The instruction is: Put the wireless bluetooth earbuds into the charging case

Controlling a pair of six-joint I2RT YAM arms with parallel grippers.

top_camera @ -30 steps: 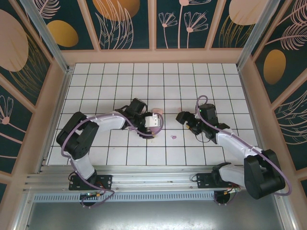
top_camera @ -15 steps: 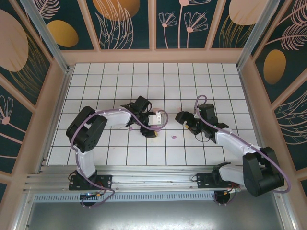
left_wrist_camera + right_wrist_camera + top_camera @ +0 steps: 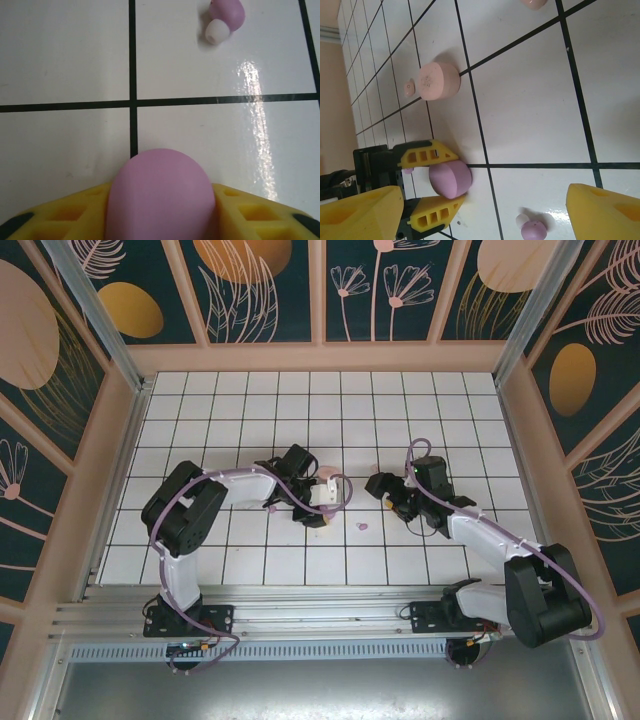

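Because the buds presumably need a steadied case, the left gripper [image 3: 161, 190] is closed on the lilac oval plastic charging case [image 3: 160, 170], which rests on the white tiled table [image 3: 65, 60]. The lilac rounded earbud with a white tip [image 3: 225, 16] lies loose just ahead and apart from it, below and away from the wide-open, empty fingers of the right gripper [image 3: 485, 200].

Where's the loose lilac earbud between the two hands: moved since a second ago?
No. In the top view the lilac earbud lies at the same spot within the same white tile as before.
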